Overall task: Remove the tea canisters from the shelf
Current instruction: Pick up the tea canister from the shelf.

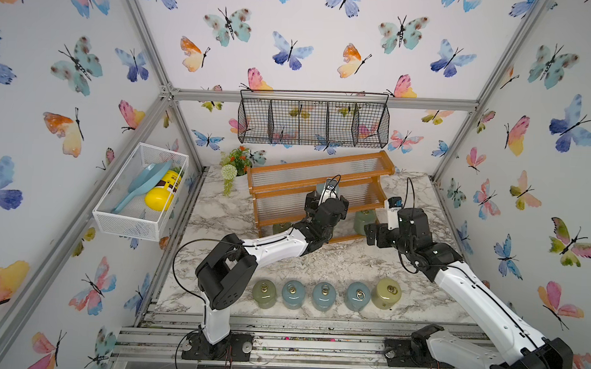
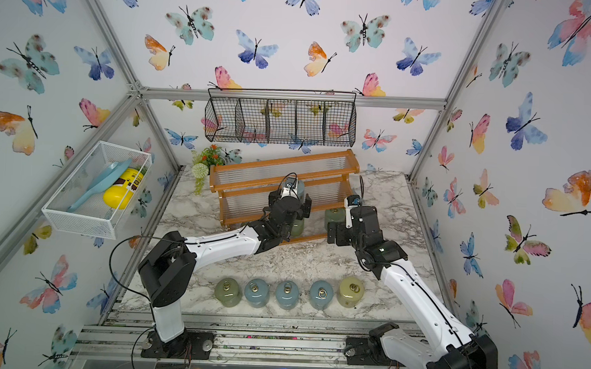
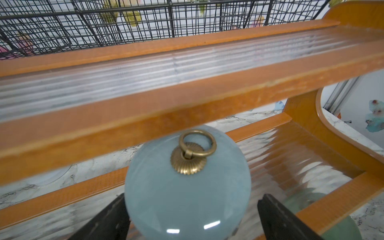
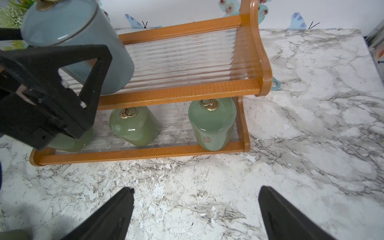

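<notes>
1. In both top views the left arm (image 1: 274, 242) reaches into the middle tier of a stepped wooden shelf (image 1: 322, 163). The shelf stands at the back of a marble bench (image 1: 335, 266). The arm's own wrist hides what the left jaws surround.
2. The left wrist view shows it. A blue jar (image 3: 187, 187) with a brass ring on its lid stands on the middle tier, partly under the top tier's front rail. The left jaws are released and wide apart, with one black finger (image 3: 110, 216) on each side of the jar. A slim gap shows on one side.
3. Only the right wrist view shows three green jars on the bottom tier. One stands at the shelf's right end (image 4: 212, 122) and one nearer the middle (image 4: 133, 126). A third (image 4: 70, 141) is mostly hidden behind the left jaws. In the top views the arms cover most of this tier.
4. The right jaws are released and hold nothing. Their black fingers (image 4: 116, 209) are spread over bare bench in front of the shelf's right end.
5. Only the top views show a row of five jars along the bench's front edge. From the left they are a green one (image 1: 264, 292), three blue ones (image 1: 324, 295) and a yellow one (image 1: 387, 293).
6. A black wire basket (image 1: 255, 122) hangs on the back wall above the shelf. A white mesh basket (image 1: 128, 224) on the left wall holds a blue scoop (image 1: 143, 185) and a yellow bottle (image 1: 161, 195). A potted plant (image 1: 237, 162) stands beside the shelf's left end.
</notes>
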Controlling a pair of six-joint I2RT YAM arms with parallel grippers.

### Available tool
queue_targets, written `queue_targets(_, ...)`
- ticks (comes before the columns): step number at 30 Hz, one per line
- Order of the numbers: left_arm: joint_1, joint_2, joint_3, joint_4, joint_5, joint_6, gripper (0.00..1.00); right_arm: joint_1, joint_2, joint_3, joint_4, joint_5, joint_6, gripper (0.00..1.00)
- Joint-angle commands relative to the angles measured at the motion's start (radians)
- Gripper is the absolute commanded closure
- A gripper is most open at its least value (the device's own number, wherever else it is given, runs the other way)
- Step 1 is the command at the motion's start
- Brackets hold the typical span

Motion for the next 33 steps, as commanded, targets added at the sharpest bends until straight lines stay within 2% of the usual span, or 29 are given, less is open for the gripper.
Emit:
queue_targets(1,-0.004,0.030,0.035,0.037,-0.057,-0.006,0.02,-0.009,-0.014,-0.002,0.007,-0.023,-0.026,0.01)
queue_targets(8,0.002,0.075,0.076,0.040,-0.082,0.026,0.02,-0.019,-0.017,-0.008,-0.001,-0.039,-0.035,0.00)
queue_targets(27,0.059,0.125,0.140,0.016,0.004,0.024,0.00,-0.024,-0.041,-0.035,-0.016,-0.057,-0.027,0.01)
queue_targets(33,0.065,0.149,0.139,0.017,0.024,0.030,0.05,-0.025,-0.048,-0.039,-0.025,-0.052,-0.026,0.01)
